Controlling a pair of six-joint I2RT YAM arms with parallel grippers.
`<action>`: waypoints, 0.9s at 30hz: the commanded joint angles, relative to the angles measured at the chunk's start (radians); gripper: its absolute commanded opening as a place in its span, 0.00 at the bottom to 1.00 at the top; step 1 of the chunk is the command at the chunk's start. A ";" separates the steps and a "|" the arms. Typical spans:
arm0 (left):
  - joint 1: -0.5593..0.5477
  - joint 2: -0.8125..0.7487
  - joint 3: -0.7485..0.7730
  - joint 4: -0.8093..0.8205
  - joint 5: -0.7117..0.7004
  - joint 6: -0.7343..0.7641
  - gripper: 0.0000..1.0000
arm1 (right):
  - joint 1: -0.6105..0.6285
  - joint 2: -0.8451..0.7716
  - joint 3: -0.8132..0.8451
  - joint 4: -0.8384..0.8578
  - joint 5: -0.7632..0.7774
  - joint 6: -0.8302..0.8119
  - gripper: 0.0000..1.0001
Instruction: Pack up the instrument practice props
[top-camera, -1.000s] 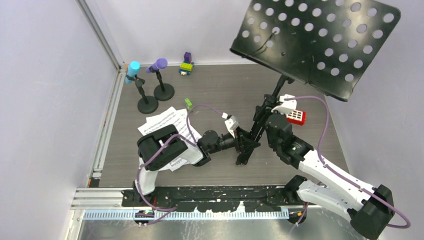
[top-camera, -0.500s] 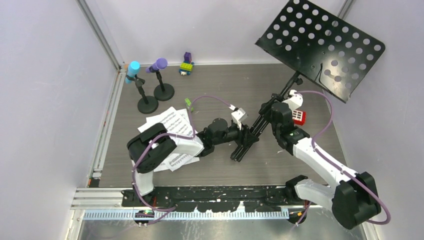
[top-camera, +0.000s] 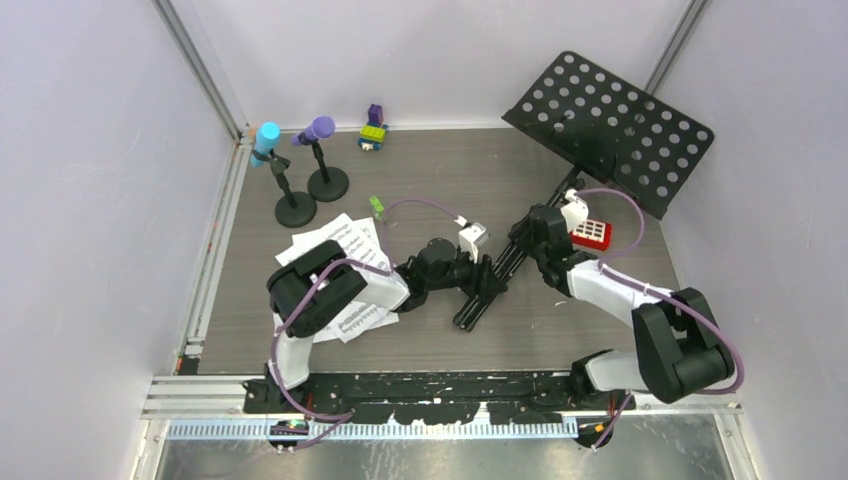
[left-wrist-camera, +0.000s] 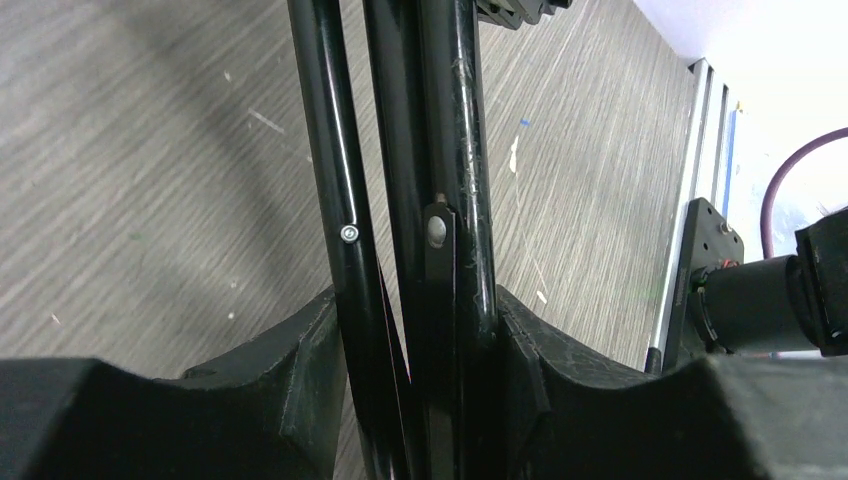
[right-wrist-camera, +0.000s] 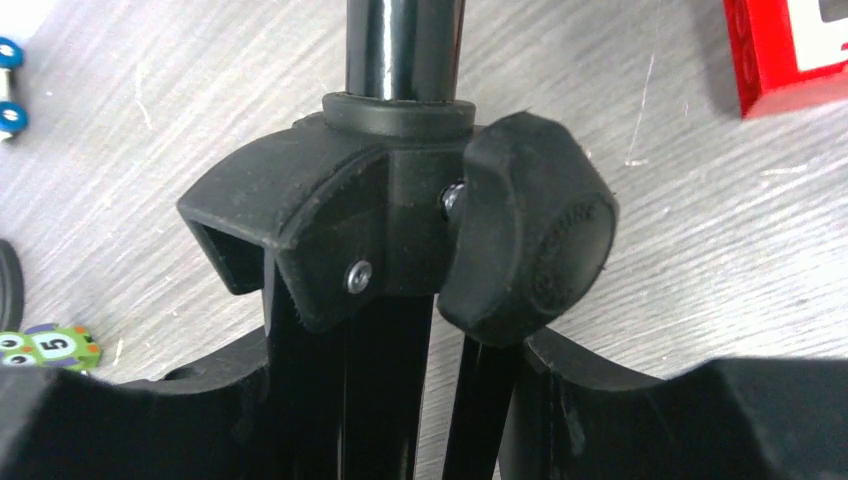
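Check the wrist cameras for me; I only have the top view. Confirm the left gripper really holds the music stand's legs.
Observer: Yes. The left gripper has both fingers pressed against the music stand's folded legs.
Operator: Now report the right one.
Observer: The right gripper clamps the legs just below a plastic collar.
Operator: Find the locking knob.
Observer: The knob sticks out from that collar's right side in the right wrist view.

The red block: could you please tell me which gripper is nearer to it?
Right. The right gripper grips the stand beside the red block; the left gripper grips it farther off.
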 joint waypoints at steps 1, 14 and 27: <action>-0.009 -0.016 -0.038 0.016 0.140 0.043 0.00 | -0.044 0.007 0.025 0.268 0.202 -0.070 0.01; -0.002 -0.071 -0.125 -0.055 0.127 -0.017 0.00 | -0.045 0.207 -0.022 0.274 0.114 0.151 0.01; 0.005 -0.129 -0.089 -0.212 0.111 -0.014 0.00 | -0.052 0.303 -0.009 0.260 0.043 0.200 0.00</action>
